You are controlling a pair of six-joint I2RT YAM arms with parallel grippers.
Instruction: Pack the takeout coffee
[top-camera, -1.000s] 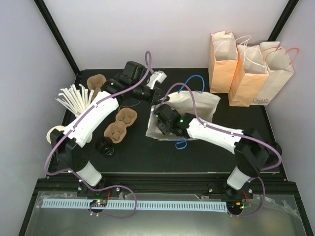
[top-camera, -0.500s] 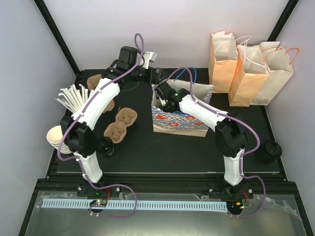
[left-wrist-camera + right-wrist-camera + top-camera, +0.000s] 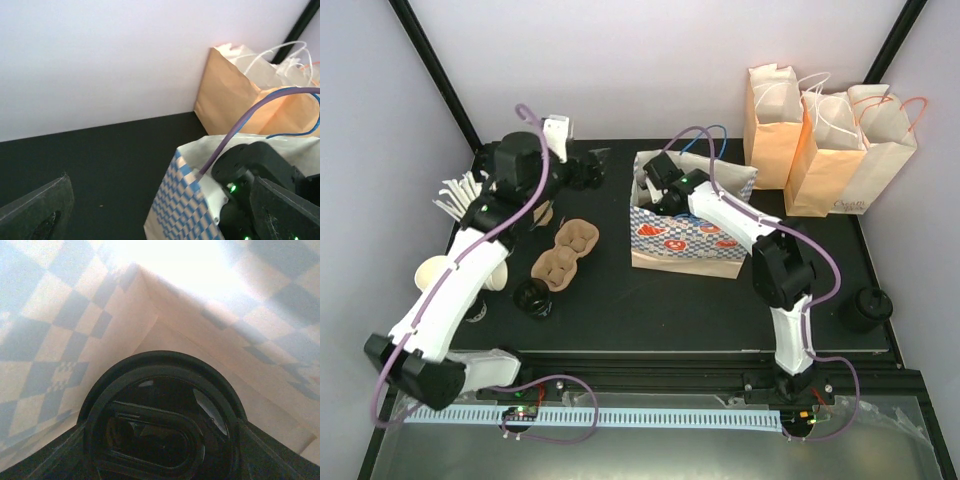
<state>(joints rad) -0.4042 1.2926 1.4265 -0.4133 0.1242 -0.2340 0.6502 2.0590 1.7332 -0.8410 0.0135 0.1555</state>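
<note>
Got coffee pinched in right pincer, clamped from both sides, lid facing the wrist cam. Sits inside checked bag, close to an inner corner fold. Seeing bag standing at middle of desk, right arm reaching in over its top edge. Got left pincer spread wide, hovering over far-left part of desk, well apart from bag. Seeing a second cup on desk just beside carriers, left of bag. Seeing cream cups at left desk edge, three brown bags at far right against back wall.
</note>
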